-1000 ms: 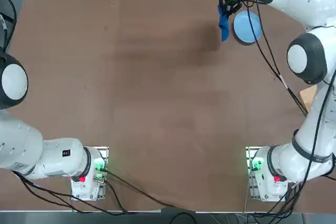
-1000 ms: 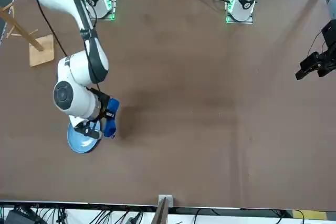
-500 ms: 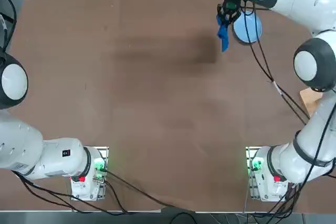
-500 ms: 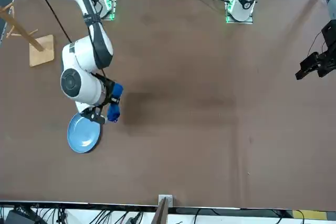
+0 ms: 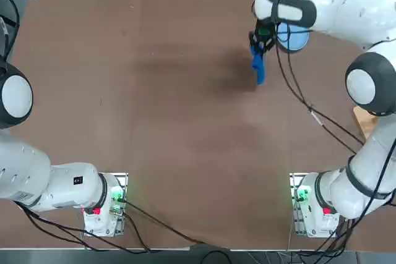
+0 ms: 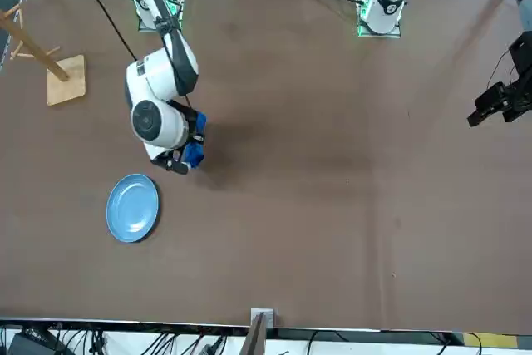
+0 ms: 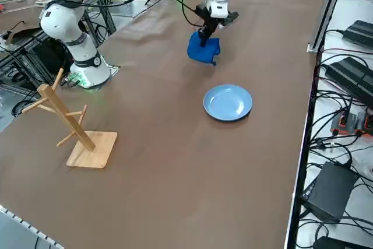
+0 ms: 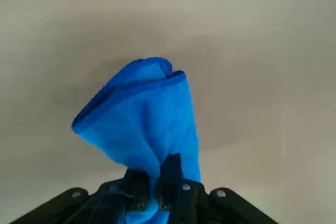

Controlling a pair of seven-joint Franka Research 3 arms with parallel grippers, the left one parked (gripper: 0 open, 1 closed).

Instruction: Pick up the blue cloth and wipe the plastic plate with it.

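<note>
Brown table: right gripper clenched on the hanging blue cloth, beside the light-blue plastic plate; best bring cloth squarely over plate before lowering

No text, label, brand, number or sign can be read in any view. A small red mark shows on the parked arm's base link in the top view, but it is too small to read.

Right pincer dangles blue cloth beside plastic plate.
</note>
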